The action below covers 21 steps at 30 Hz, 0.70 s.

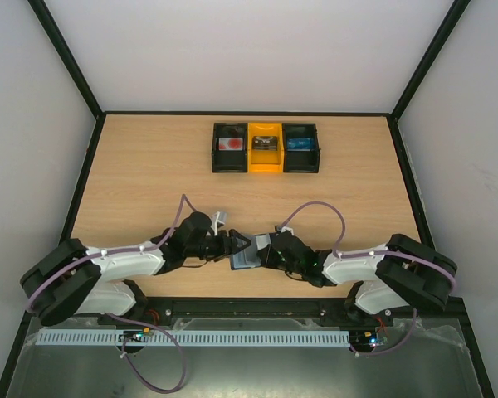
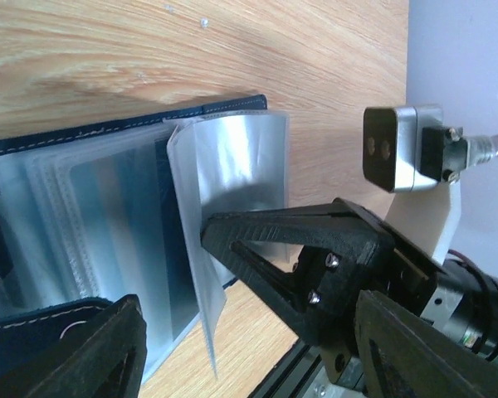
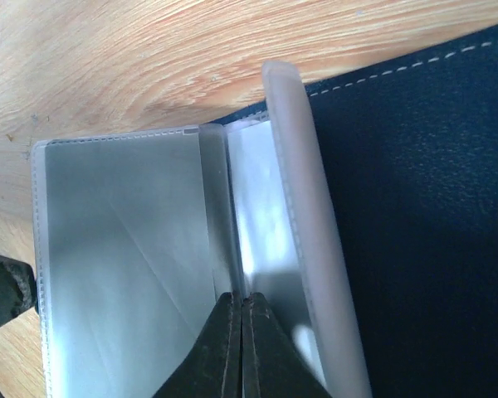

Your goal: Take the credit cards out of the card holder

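Note:
The card holder point(image 1: 247, 257) lies open on the table near the front edge, between my two grippers. Its navy cover point(image 3: 415, 207) and clear plastic sleeves point(image 2: 91, 224) show in both wrist views. My right gripper point(image 3: 242, 300) is shut on the edge of one clear sleeve point(image 3: 124, 249) and holds it lifted off the stack; it also shows in the left wrist view point(image 2: 207, 230). My left gripper point(image 2: 249, 311) is open, its jaws wide apart beside the holder's edge. No card shows inside the sleeves. A bright blue card point(image 1: 300, 143) lies in the far right box.
Three small boxes stand in a row at the back: a black one point(image 1: 230, 147) with a red-and-white item, a yellow one point(image 1: 265, 147), and a black one point(image 1: 301, 157). The table's front rail point(image 1: 249, 308) runs just in front of the grippers.

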Tool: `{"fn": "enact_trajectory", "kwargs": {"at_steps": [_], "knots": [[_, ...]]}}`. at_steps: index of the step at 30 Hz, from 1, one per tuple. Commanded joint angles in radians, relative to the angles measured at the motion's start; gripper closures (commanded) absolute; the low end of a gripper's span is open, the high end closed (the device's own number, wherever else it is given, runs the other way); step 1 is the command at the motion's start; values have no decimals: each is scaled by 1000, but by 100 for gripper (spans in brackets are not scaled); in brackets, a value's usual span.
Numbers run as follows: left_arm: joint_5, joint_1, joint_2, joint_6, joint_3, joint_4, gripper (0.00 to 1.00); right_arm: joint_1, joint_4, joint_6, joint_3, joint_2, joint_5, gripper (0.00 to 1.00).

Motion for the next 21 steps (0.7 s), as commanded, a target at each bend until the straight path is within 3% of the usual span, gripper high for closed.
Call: {"fn": "enact_trajectory", "kwargs": {"at_steps": [1, 21], "knots": [[-11, -2, 42, 20, 56, 15, 29, 8, -7, 15, -43, 6, 50, 98], [-50, -2, 171, 106, 168, -102, 30, 7, 67, 35, -65, 44, 20, 98]]}}
